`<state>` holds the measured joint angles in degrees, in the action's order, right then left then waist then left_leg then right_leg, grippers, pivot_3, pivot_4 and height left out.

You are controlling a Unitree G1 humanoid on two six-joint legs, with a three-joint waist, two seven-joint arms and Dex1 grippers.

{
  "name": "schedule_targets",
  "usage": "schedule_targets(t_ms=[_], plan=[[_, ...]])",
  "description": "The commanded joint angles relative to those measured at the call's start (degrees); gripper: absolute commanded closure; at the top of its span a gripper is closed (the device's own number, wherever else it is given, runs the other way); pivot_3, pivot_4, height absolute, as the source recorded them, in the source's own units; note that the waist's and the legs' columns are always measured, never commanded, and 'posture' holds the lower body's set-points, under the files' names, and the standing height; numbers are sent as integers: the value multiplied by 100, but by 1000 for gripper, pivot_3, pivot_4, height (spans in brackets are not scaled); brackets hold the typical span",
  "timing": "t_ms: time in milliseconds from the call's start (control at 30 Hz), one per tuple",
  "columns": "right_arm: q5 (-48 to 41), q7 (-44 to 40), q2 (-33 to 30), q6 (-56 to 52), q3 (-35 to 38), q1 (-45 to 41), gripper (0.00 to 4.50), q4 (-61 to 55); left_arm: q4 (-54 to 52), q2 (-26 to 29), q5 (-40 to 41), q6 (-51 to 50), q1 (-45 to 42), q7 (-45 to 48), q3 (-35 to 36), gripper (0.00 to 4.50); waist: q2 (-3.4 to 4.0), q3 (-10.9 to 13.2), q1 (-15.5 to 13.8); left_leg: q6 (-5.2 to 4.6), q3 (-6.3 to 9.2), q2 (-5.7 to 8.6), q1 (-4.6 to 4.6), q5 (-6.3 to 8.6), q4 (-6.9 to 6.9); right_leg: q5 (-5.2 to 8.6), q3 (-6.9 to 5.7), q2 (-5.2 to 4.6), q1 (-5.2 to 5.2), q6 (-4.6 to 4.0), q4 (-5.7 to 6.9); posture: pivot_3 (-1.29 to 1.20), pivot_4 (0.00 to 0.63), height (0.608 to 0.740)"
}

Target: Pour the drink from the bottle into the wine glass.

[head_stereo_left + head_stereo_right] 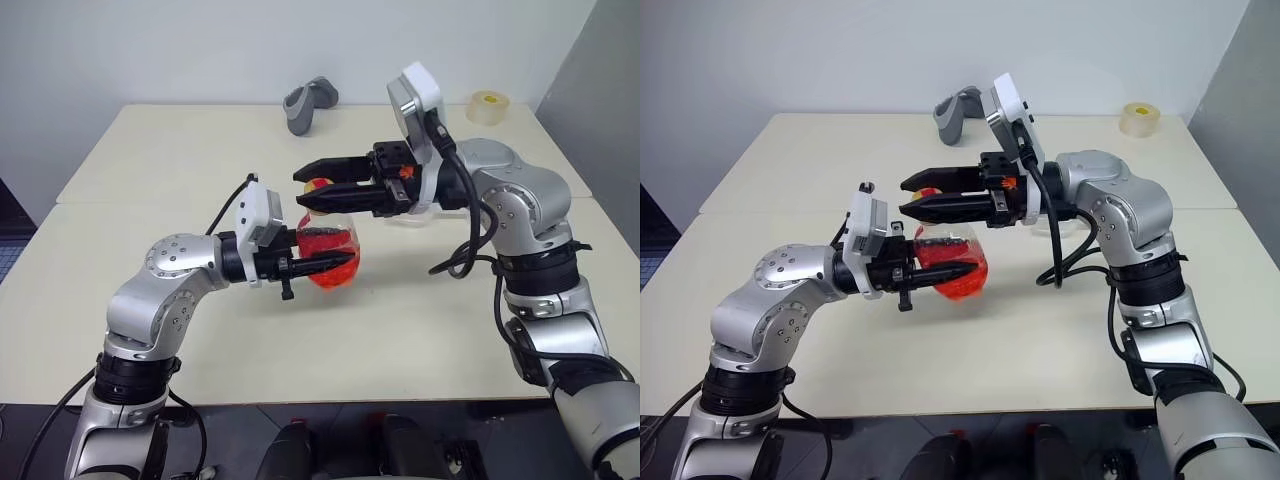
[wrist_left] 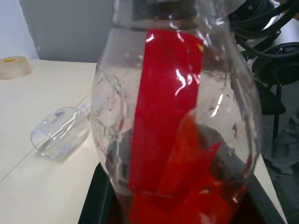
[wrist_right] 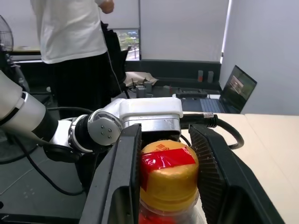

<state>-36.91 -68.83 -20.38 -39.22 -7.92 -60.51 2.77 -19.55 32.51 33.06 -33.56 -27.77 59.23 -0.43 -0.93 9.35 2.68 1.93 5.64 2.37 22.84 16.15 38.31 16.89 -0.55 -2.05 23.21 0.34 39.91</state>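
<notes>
Bottle clamped in left end effector, cap between right end effector's parted fingers.

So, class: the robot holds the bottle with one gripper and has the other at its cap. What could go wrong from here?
1. The wine glass lies on its side on the table; pouring now would likely spill.
2. The right gripper's fingers straddle the cap with a gap; they might slip.
3. The left gripper holds the bottle aloft; twisting could jolt the drink.

The bottle stands upright above the table, yellow-red cap on, red drink low inside; the wine glass lies on its side.
</notes>
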Motion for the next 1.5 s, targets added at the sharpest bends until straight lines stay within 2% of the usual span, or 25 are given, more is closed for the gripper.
schedule_targets(t_ms=[33, 200, 233, 367, 467, 533, 700, 767, 1067, 1367, 1500], plan=[[144, -39, -74, 30, -21, -120, 1890, 94, -623, -22, 309, 29, -66, -31, -12, 3234, 0, 0, -2, 0, -2, 0, 0, 0, 0, 0, 1, 0, 0, 0, 0, 0, 150, 740], [52, 42, -371, -173, 82, 88, 107, -216, -387, -18, 230, 45, -135, -158, 37, 3236, 0, 0, -53, 0, -2, 0, 0, 0, 0, 0, 1, 0, 0, 0, -1, 0, 150, 740], [37, 128, -435, -223, 125, 140, 0, -316, -335, -10, 196, 89, -140, -144, 28, 3236, 0, 0, -59, 0, -2, 0, 0, 0, 0, 0, 1, 0, 0, 0, -1, 0, 150, 740], [-165, 598, -676, -619, 428, 421, 0, -889, 53, -23, 14, 267, -196, -162, 12, 3237, 1, 0, -65, 0, -4, -1, 1, 0, -3, 0, 3, 0, 2, 0, 0, 0, 150, 740], [-181, 1828, -589, -991, 889, 812, 0, -1751, 1056, -156, -407, 621, -441, -404, -8, 3237, 0, 0, -103, 0, -1, -1, 1, 0, -2, 0, -1, 0, 1, 0, 0, 0, 150, 740], [-143, 2559, -308, -1063, 1103, 937, 0, -2062, 1416, -342, -644, 1085, -526, -496, -56, 3238, 0, 0, -98, 0, -2, 0, 1, 0, 0, 0, 0, 0, 1, 0, 2, 0, 150, 740], [-156, 3330, 76, -1190, 1050, 1166, 0, -2495, 1866, -741, -910, 1466, -679, -535, -288, 3238, 0, 0, -92, 2, -5, 0, 6, -1, -5, 0, 2, -1, 8, 0, -1, 0, 150, 740], [229, 3725, 229, -1039, 820, 1133, 0, -2423, 2202, -964, -1040, 1601, -964, -616, -365, 3238, 0, 0, -95, 2, -6, 1, 7, -1, -2, 0, 2, -3, 8, 0, -1, 0, 150, 740], [1165, 4094, 519, -229, 240, 864, 0, -1676, 3140, -1422, -1354, 2197, -1564, -490, -474, 3238, 0, 0, -59, 1, -15, 3, 3, -1, 3, 0, 7, -1, 7, 0, 4, 0, 150, 740], [1625, 4040, 604, 261, 166, 712, 0, -1098, 3317, -1437, -1398, 2342, -1612, -384, -429, 3238, 0, 0, -71, 2, -12, 3, 5, -2, 5, 0, 5, -1, 8, 0, 5, 0, 150, 740], [1727, 3983, 423, 267, 228, 734, 0, -1040, 3174, -1354, -1377, 2260, -1477, -385, -395, 3238, 0, 0, -71, 2, -11, 3, 5, -2, 5, 0, 5, -1, 8, 0, 5, 0, 150, 740]])
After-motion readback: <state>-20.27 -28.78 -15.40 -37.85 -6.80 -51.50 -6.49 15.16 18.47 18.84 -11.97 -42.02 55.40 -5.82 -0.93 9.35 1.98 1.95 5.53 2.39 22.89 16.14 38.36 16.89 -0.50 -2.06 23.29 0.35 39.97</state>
